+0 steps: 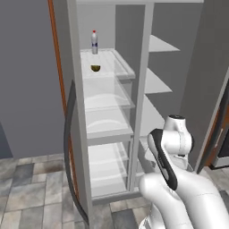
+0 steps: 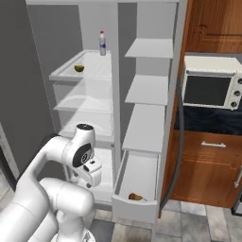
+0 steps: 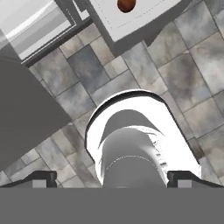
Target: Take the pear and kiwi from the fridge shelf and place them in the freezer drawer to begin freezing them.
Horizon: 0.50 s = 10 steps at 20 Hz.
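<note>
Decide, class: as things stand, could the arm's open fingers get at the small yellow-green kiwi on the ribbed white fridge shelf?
Probably yes. The small yellow-green kiwi sits near the open front of the ribbed white fridge shelf, apart from the bottle behind it, with nothing in front.

Layout of the open fridge: the small rounded yellow-green kiwi (image 2: 79, 68) lies on the wide flat white ribbed fridge shelf (image 2: 66, 71), with the upright white bottle (image 2: 102, 43) behind it at about 1 o'clock. The small reddish-brown round pear (image 2: 135, 196) lies in the pulled-out white freezer drawer (image 2: 124, 205), at about 5 o'clock from the shelf.
</note>
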Motion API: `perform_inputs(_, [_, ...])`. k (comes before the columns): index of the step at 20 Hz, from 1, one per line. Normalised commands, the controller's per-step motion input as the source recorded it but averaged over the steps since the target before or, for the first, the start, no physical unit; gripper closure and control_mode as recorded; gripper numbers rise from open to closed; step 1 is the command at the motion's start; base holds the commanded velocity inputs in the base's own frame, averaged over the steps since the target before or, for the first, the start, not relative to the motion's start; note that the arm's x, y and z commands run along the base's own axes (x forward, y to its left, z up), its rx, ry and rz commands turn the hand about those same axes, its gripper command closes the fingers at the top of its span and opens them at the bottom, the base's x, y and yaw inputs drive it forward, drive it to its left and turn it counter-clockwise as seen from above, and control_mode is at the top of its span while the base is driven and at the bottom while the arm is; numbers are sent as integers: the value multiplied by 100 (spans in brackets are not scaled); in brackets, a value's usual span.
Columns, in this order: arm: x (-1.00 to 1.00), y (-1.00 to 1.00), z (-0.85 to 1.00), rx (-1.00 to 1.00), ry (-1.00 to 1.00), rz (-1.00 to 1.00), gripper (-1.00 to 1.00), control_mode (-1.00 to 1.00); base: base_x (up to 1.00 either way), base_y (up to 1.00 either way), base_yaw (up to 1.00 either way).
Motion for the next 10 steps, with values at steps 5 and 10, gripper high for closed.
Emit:
perform_inputs(5, [0, 0, 0, 0, 0, 0, -100, 100, 44, 30, 20])
perform_inputs(10, [0, 0, 0, 0, 0, 0, -100, 100, 39, 32, 15])
